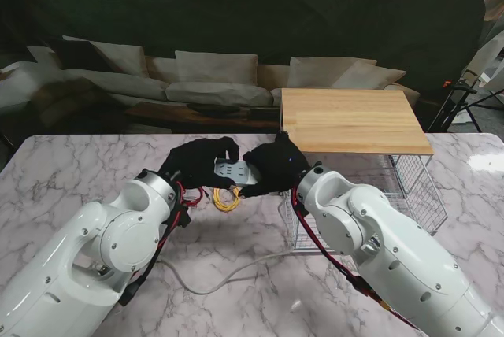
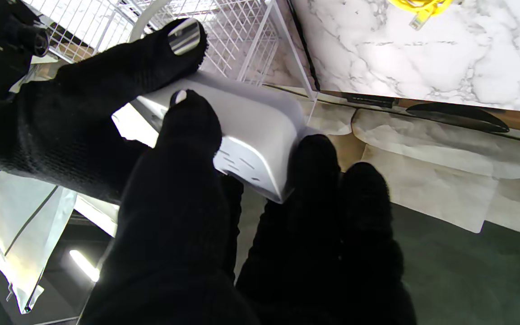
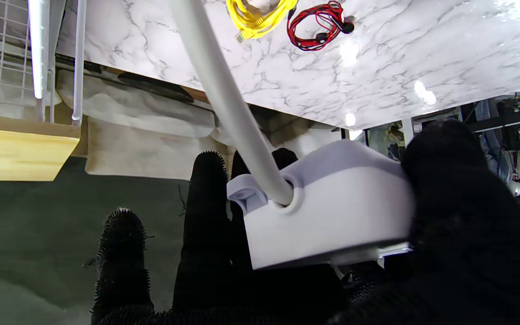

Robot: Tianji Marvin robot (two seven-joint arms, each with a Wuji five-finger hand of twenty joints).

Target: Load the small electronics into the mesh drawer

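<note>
While short enough for one grip, gets carried two-handed: left hand (image 1: 197,162) clamped on one end of the white power strip (image 1: 232,172), thumb across one face and fingers (image 2: 188,131) across the other; right hand (image 1: 276,165) closed around the other end, right where the cord (image 1: 228,274) leaves the casing. Probably held that way to keep the strip level and stop the cord from dragging it askew.

Hangs clear of the marble table (image 1: 63,164), just to the left of the mesh drawer (image 1: 409,187), not yet inside it. Lies directly over a coiled yellow cable (image 1: 226,198), with red earphones (image 3: 318,22) close beside that coil, both farther left of the drawer than the strip and both waiting on the table.

Seems pulled out toward me from under the wooden top (image 1: 350,120), so open to loading from above only on the nearer part. Needs a sideways move to the right and a lift over the wire rim at the drawer's left edge. Tight on the far side, where the wooden top overhangs; roomier nearer to me. Worth watching the slack cord, which trails away from the drawer across the table and could snag the rim or pull the strip back.
</note>
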